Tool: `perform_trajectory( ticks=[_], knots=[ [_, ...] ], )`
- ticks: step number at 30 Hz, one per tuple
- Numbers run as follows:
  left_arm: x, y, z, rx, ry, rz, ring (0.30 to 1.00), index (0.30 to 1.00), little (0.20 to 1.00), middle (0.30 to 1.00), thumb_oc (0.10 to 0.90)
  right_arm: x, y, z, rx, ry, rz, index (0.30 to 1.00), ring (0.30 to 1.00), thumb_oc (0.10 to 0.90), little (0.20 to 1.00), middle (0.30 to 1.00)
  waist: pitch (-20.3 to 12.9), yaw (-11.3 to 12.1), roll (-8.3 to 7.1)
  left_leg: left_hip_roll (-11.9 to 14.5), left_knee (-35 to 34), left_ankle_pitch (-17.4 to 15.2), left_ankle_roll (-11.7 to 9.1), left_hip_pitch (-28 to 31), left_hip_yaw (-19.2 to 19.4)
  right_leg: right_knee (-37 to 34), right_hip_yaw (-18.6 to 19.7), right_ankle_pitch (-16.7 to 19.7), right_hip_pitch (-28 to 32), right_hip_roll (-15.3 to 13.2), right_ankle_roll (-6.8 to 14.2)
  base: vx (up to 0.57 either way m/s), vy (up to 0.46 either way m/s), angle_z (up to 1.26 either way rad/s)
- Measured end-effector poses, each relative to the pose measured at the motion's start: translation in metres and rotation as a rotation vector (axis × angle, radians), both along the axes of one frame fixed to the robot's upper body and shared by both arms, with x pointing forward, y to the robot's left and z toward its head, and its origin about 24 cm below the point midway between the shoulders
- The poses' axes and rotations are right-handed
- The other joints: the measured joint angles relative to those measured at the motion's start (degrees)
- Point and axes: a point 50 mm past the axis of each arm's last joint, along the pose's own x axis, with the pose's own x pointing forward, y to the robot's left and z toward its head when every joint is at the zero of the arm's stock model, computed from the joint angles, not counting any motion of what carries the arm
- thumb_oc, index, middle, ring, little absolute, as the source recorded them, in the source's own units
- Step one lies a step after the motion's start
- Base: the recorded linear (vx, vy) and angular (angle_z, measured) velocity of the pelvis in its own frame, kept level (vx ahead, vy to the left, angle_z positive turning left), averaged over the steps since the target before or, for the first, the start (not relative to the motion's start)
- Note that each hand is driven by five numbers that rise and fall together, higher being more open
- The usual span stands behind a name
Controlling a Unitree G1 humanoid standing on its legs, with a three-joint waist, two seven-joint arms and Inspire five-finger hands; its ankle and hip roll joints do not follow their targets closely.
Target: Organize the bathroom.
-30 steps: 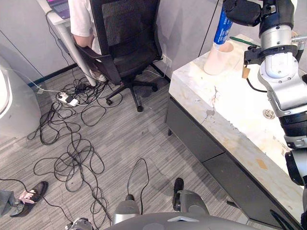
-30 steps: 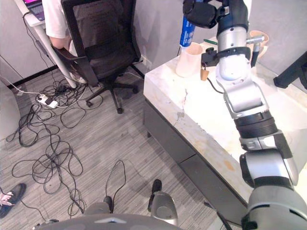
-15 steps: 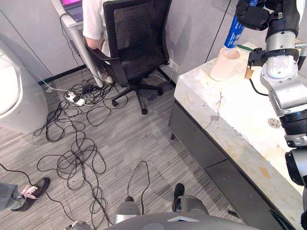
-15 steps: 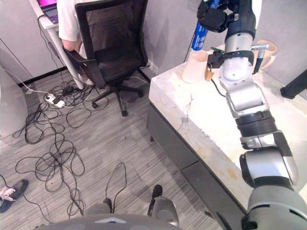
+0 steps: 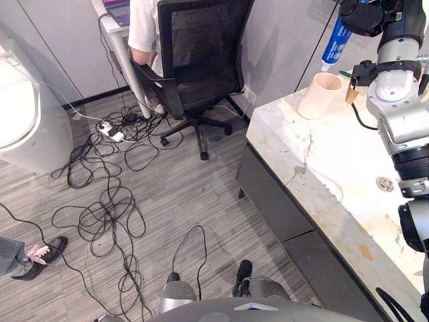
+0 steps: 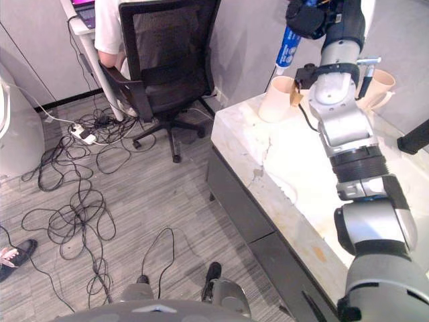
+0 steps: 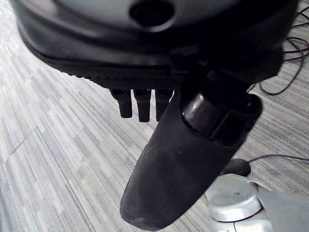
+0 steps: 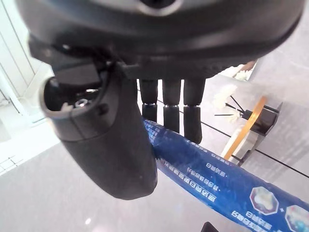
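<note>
Left hand (image 7: 188, 145) hangs low over the grey plank floor (image 7: 58, 159), its fingers (image 7: 140, 104) straight and relaxed, the thumb apart from them, nothing held.

At the far left of the head views stands a white rounded fixture (image 5: 23, 114). Beside it a tangle of black cables (image 5: 107, 194) sprawls over the floor, with a white power strip (image 5: 110, 131) among them. A shoe (image 5: 43, 253) of a person shows at the lower left edge. Further back, a person in a white shirt (image 5: 144, 27) sits at a desk with a laptop (image 5: 117, 8), in a black mesh chair (image 5: 201, 60).

To the right runs the marble tabletop (image 5: 335, 168), with dark drawer fronts (image 5: 275, 201) below its edge. A cream cup (image 5: 319, 95) stands upright near its far corner. A second cup (image 6: 377, 88) stands further right, behind the arm.

Right hand (image 6: 312, 17) is raised above the far corner of the tabletop, fingers (image 8: 169, 106) and thumb curled round a blue tube (image 5: 334, 45). The tube hangs tilted, its white capped end lowest, above the cream cup and apart from its rim. In the right wrist view the tube (image 8: 217, 179) runs slantwise between the thumb and fingers, with a stand holding white flowers (image 8: 227, 96) beyond.
</note>
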Motion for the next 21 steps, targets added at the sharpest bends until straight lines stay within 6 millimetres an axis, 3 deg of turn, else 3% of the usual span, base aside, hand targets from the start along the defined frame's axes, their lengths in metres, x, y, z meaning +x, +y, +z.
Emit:
perform_trajectory(
  ticks=[14,21],
  knots=[
    [0.0018,0.0008,0.0006,0.009,0.003,0.005,0.900,0.900,0.900,0.900,0.800,0.0074,-0.0048,-0.0019,0.003,0.035,-0.055,0.300,0.300,0.400,0.300,0.300,-0.03,-0.06,1.10,0.78,-0.10,0.92,-0.58,-2.29,-0.69,1.78,-0.71,-0.78,-2.68,0.34,-0.80,-0.02,-0.025,0.02],
    [0.0048,0.0007,0.0008,0.008,-0.003,0.010,0.900,0.900,0.900,0.900,0.800,0.0092,-0.0040,-0.0047,-0.004,0.044,-0.070,0.300,0.300,0.400,0.300,0.300,0.88,-0.05,3.46,0.98,-0.01,1.32,-0.85,-3.23,-0.98,2.54,-0.81,-1.05,-3.88,0.43,-1.17,-0.03,-0.030,0.00]
  ],
)
